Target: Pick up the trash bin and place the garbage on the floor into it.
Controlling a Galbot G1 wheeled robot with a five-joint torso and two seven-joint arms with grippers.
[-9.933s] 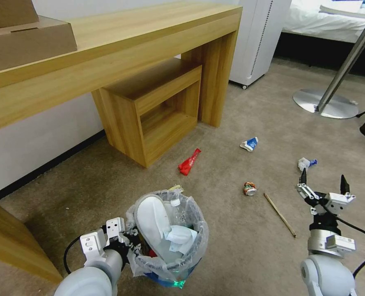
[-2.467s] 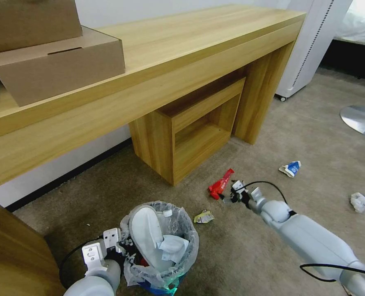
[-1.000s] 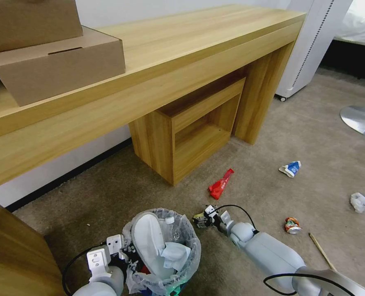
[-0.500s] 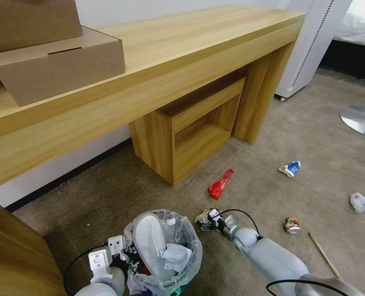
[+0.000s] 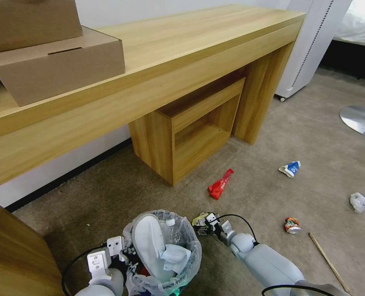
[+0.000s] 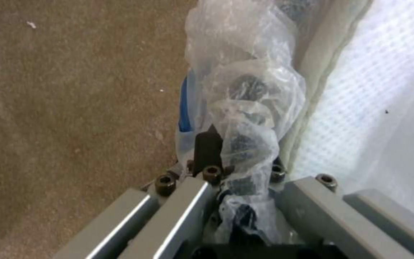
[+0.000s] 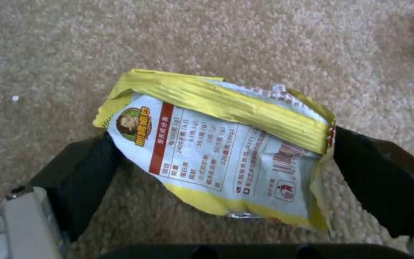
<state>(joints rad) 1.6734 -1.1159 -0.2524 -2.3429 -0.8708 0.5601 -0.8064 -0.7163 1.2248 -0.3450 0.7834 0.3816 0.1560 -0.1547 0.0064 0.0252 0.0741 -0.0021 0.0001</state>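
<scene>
So the bin (image 5: 162, 251) sits near and left of centre on the floor (image 5: 272, 135), with a slipper (image 5: 146, 241) and a bottle (image 5: 172, 230) inside it. The left pincer (image 5: 122, 257) is on the bin's left side, clamped on its rim. Just right of the bin, the right pincer (image 5: 203, 224) sits around a wrapper (image 5: 199, 219), one finger on each side of it. Farther out is another wrapper (image 5: 220, 184), and right of that a carton (image 5: 290, 168). Over on the right lie a can (image 5: 292, 225), a stick (image 5: 329, 263) and a paper wad (image 5: 359, 202). The desk (image 5: 182, 53) runs along the far side, boxes (image 5: 55, 57) on its left end and a cubby shelf (image 5: 190, 127) underneath.
</scene>
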